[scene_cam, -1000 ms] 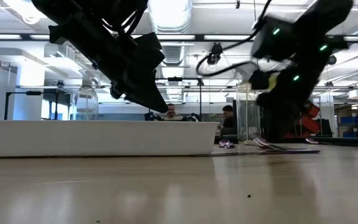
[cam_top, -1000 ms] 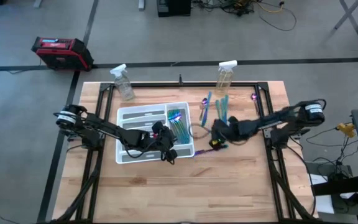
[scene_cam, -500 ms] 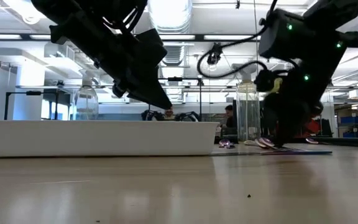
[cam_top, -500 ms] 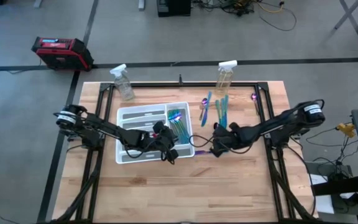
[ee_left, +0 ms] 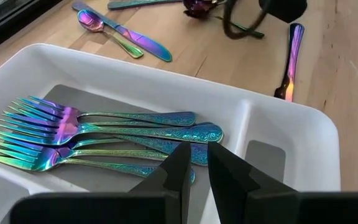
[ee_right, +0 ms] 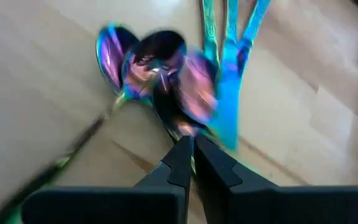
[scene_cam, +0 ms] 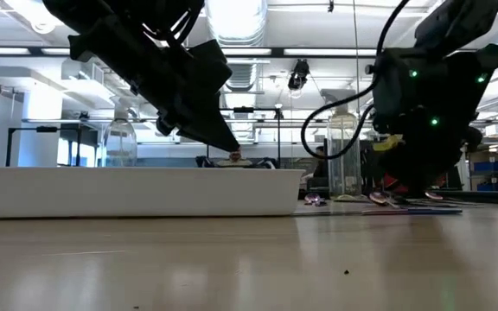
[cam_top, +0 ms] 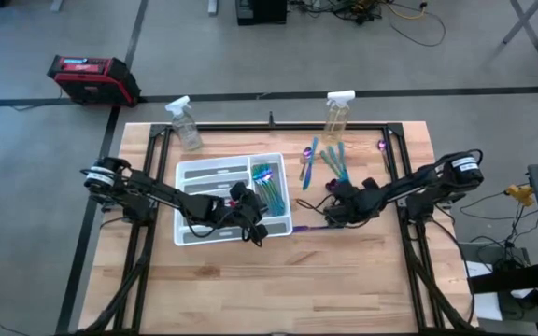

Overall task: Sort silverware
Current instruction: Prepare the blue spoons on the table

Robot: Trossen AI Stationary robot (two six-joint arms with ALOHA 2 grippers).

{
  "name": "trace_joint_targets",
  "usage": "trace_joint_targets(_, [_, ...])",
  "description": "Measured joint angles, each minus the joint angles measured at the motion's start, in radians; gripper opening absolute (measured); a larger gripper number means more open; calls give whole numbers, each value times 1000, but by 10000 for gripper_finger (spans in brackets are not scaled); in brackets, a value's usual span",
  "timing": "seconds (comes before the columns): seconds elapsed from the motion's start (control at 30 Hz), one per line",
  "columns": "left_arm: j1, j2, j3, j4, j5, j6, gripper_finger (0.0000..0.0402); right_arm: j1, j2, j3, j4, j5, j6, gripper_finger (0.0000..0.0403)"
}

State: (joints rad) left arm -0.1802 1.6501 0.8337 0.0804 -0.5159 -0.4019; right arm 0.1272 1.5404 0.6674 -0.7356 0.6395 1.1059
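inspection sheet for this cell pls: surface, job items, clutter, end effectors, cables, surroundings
Surface: wooden table, bare at the near side.
Job's things: white tray with iridescent forks in one compartment; loose utensils on the table to its right; one purple piece lies beside the tray wall.
Clutter: two spray bottles at the far edge.
End effectors: left end effector hovers over the tray's fork compartment, fingers nearly together, nothing held; right end effector shut, low over the loose spoons; whether it grips one is unclear.
Cables: a dark cable loops off the right arm; yellow cabling on the floor.
Surroundings: red case on the floor; open room behind the table.
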Motion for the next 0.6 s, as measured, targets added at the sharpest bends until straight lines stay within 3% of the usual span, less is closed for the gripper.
trace_joint_targets(0.2, [0,0,0,2,0,0,39,-8,-33,0,-13,38,-26,8])
trace_joint_targets(0.37, [0,0,0,4,-2,0,39,-89,-32,-18,-38,56,-6,8])
trace_joint_targets(0.47, [0,0,-3,5,-2,0,39,-125,-31,-25,31,-42,-53,8])
trace_joint_targets(0.6, [0,0,-4,12,-2,0,39,-113,-31,-25,297,-151,-314,8])
